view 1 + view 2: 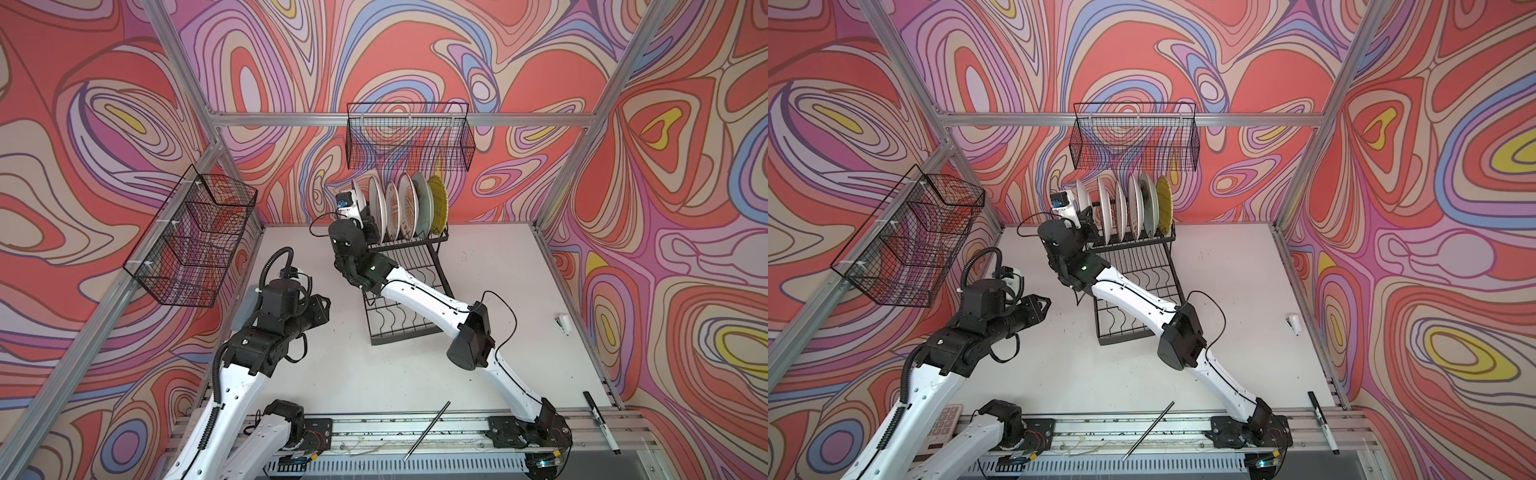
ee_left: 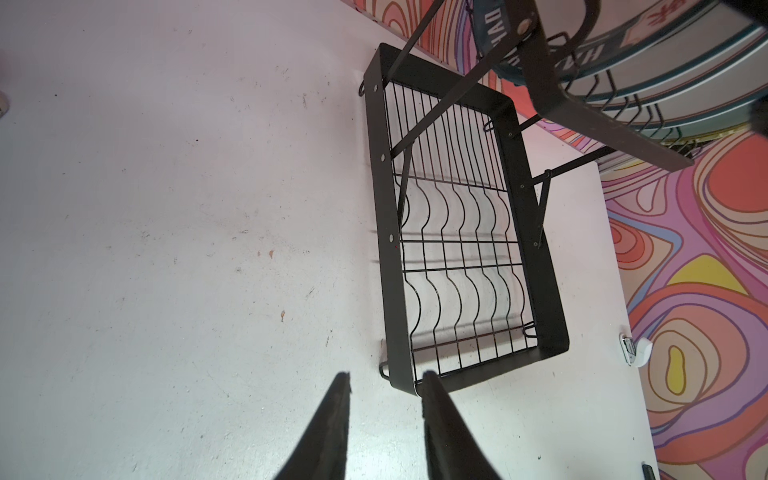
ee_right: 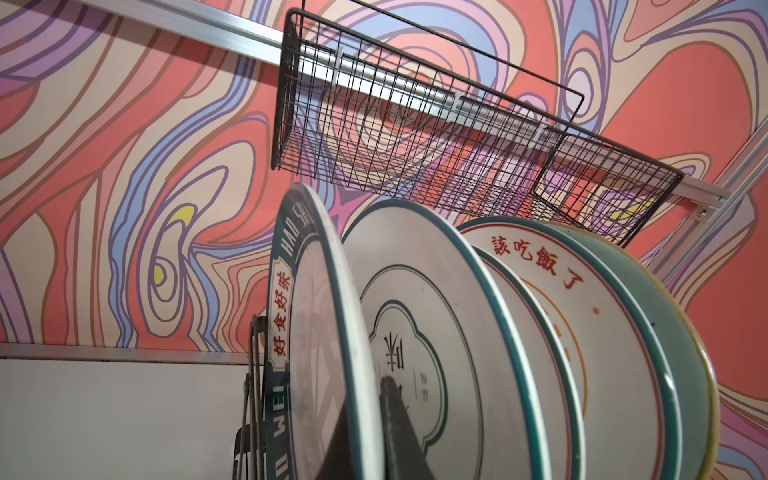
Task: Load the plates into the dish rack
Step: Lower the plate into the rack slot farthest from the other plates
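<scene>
Side mesh basket [image 1: 191, 237]: fixed to the wall, left of the left end effector and higher.

Left end effector [image 2: 386, 376]: held over the bench [image 1: 374, 374], jaws parted a little, nothing between them, touching nothing.

Dish rack [image 1: 432, 240]: on the bench, near the left end effector and to its right. In the left wrist view the near corner of the lower tray [image 2: 536, 232] shows just ahead of the fingertips.

Right end effector [image 3: 365, 390]: at the left end of the raised upper tier, clamped on the lower rim of the lettered plate [image 3: 291, 257], one finger on each face. The plate stands on edge; whether it bears fully on the wires cannot be told.

Remaining plates [image 1: 392, 208]: five, upright in the same tier, close-set in a row to the right of the right end effector. Going away from it: three white, then the pale green plate [image 1: 423, 203], then the yellow plate [image 1: 438, 205] at the far end.

Rear mesh basket [image 1: 409, 137]: on the back wall, above the right end effector and the plate row.

Well to the right of both end effectors: a small white item [image 1: 564, 324] at the bench edge and a black marker [image 1: 598, 419] on the front rail
</scene>
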Robot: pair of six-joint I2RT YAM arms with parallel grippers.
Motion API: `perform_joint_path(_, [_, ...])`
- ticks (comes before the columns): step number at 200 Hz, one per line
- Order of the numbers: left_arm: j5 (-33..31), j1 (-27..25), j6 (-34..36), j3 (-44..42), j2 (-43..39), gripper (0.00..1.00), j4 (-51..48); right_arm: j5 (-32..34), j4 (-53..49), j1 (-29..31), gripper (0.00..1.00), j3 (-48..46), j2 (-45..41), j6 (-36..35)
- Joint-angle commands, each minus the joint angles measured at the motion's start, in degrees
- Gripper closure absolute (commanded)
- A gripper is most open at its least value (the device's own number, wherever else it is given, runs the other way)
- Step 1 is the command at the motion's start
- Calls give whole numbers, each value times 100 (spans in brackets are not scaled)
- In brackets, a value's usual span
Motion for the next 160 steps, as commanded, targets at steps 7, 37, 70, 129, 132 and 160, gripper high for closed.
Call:
perform_joint_path(7, [18, -29, 20, -44, -53, 67, 23, 47, 137, -16, 95, 147, 51, 39])
perform_joint_path(37, [13, -33, 27, -34, -62, 67, 19, -29, 156, -20, 88, 114, 52, 55])
perform_joint_path(70, [14, -32, 20, -35, -62, 67, -2, -134, 156, -20, 81, 92, 68, 73])
perform_joint_path(129, [9, -28, 28, -4, -80, 66, -30, -240, 172, -19, 71, 63, 74, 47])
perform_joint_path(132, [13, -30, 33, 0, -84, 67, -35, -247, 169, -20, 71, 67, 62, 42])
perform_joint_path(160, [13, -31, 43, 31, -106, 66, -74, -338, 175, -20, 64, 59, 26, 12])
